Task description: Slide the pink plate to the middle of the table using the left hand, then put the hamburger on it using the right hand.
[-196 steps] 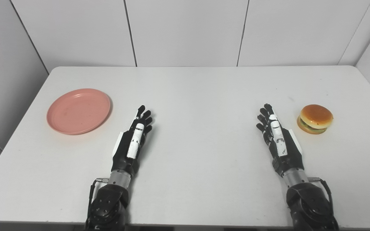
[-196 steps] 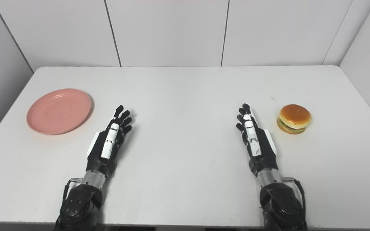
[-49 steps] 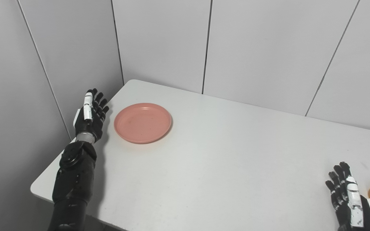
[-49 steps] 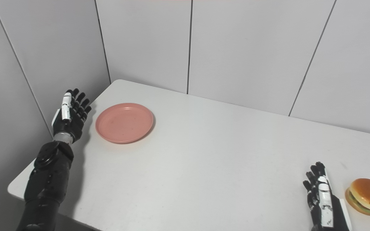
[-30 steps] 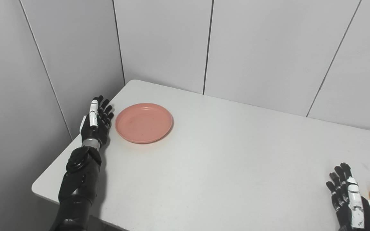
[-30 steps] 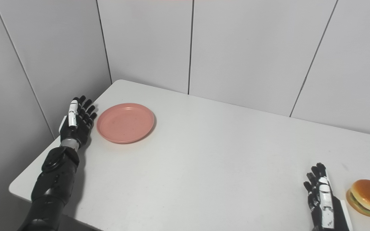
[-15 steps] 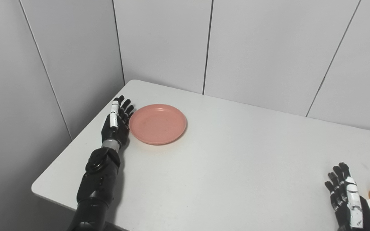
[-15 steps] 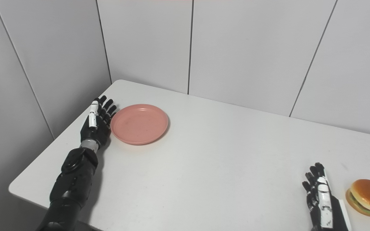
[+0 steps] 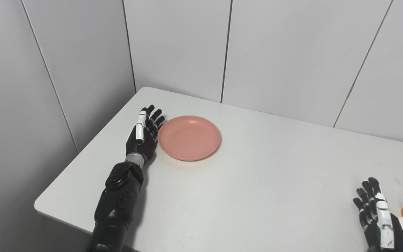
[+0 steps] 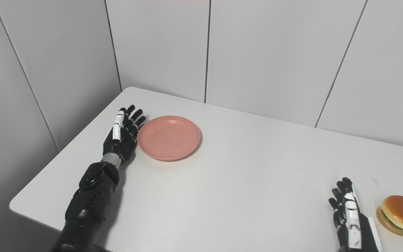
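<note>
Pushing well here means keeping the flat edge of the black left hand point(image 9: 144, 134) low against the left rim of the round pink plastic plate point(image 9: 189, 138), fingers straight and spread, gripping nothing, so the plate glides rightward over the white table point(image 9: 257, 189) without tipping or spinning. The plate sits in the far left part, well short of the middle. At the near right, the right hand point(image 10: 350, 214) rests with fingers extended and empty, just left of the golden-bunned toy hamburger point(image 10: 400, 214). Its wrist is cut off, and in the left eye view the picture's edge cuts off part of the hamburger.
</note>
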Action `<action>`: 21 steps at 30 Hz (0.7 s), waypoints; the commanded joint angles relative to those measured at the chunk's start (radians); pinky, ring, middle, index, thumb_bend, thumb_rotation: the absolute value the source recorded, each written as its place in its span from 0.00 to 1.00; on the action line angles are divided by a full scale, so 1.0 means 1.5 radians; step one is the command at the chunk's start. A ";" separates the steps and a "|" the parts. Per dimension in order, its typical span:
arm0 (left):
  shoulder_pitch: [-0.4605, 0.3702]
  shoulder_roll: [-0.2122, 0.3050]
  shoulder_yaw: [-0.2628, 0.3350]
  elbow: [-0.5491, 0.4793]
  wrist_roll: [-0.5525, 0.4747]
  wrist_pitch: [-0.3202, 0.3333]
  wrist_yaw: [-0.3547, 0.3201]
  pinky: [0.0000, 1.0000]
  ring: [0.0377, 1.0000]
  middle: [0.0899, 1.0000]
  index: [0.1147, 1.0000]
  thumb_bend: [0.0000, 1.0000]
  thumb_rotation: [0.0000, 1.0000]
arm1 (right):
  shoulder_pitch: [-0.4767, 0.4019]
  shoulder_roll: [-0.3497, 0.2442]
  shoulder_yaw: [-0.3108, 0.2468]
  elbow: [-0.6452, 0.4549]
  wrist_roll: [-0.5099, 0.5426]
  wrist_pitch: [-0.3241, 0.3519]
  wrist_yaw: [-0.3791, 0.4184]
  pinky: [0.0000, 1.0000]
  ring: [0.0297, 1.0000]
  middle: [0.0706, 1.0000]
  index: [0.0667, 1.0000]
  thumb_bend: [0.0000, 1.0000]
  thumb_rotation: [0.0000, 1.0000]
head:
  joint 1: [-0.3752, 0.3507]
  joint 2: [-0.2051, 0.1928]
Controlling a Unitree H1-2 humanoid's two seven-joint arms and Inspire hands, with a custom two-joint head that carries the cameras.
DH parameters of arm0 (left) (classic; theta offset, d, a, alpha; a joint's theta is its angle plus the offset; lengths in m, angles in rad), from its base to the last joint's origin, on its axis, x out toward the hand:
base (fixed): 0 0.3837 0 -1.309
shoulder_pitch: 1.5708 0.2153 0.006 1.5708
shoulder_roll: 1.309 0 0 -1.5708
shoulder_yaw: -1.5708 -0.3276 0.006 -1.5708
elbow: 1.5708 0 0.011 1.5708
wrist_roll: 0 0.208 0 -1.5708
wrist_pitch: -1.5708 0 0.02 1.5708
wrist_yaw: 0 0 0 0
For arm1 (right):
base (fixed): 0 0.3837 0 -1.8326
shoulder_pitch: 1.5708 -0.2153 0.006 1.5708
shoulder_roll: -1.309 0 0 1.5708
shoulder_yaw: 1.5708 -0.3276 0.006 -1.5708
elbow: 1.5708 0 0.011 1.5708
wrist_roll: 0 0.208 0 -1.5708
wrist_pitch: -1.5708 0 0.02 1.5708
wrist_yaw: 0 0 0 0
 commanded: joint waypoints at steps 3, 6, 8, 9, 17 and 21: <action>0.014 -0.022 -0.018 -0.005 -0.008 0.058 -0.009 0.97 0.95 0.95 0.94 0.32 1.00 | 0.012 0.006 0.005 0.018 -0.007 -0.029 0.004 1.00 1.00 1.00 1.00 0.14 1.00 | -0.015 0.008; 0.020 -0.033 -0.033 -0.024 0.000 0.072 -0.012 0.97 0.94 0.94 0.93 0.32 1.00 | 0.010 0.009 0.006 0.022 -0.011 -0.034 0.000 1.00 1.00 1.00 1.00 0.15 1.00 | -0.021 0.013; 0.023 -0.038 -0.042 -0.035 0.005 0.080 -0.009 0.96 0.93 0.93 0.92 0.33 1.00 | 0.010 0.008 0.009 0.022 -0.019 -0.038 0.001 1.00 1.00 1.00 1.00 0.15 1.00 | -0.025 0.016; 0.024 -0.042 -0.049 -0.045 0.009 0.090 -0.004 0.95 0.92 0.93 0.92 0.34 1.00 | 0.010 0.007 0.009 0.025 -0.022 -0.041 0.002 1.00 1.00 1.00 1.00 0.15 1.00 | -0.029 0.019; 0.032 -0.059 -0.094 -0.066 0.023 0.116 -0.017 0.93 0.93 0.93 0.92 0.34 1.00 | 0.011 0.013 0.012 0.010 -0.036 -0.021 -0.009 1.00 1.00 0.99 1.00 0.19 1.00 | -0.045 0.029; 0.039 -0.067 -0.115 -0.085 0.028 0.123 -0.024 0.94 0.93 0.93 0.92 0.34 1.00 | 0.011 0.015 0.011 0.009 -0.037 -0.019 -0.006 1.00 1.00 0.99 1.00 0.20 1.00 | -0.053 0.034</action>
